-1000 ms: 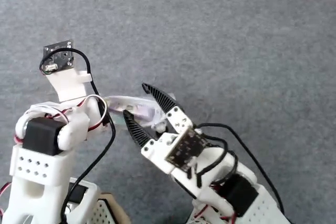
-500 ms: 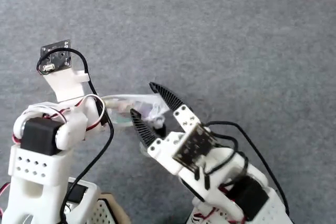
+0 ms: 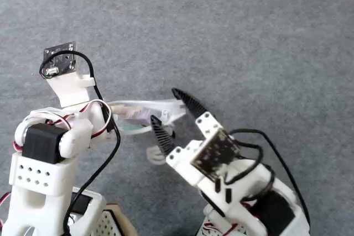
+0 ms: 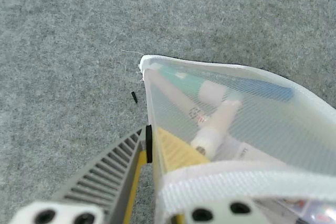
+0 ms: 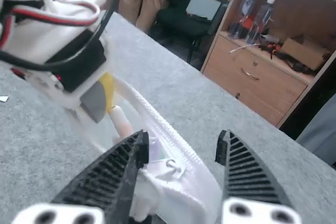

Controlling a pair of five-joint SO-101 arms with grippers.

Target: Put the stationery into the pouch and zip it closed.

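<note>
A translucent white mesh pouch lies on the grey table between the two arms. My left gripper is shut on its left end, with the grey and yellow finger against the pouch. Through the mesh I see a teal and blue pen, a white tube and a yellow item. My right gripper stands open with its black fingers on either side of the pouch's right end. In the right wrist view, the zipper pull lies between the fingers of the right gripper.
Grey carpet-like cloth covers the table, with free room to the right and far side. A perforated board sits at the front edge by the left arm's base. A wooden cabinet stands behind the table.
My right gripper has slid to the right along the pouch, staying open. The pouch's right end now reaches farther right. The left arm has barely moved.
</note>
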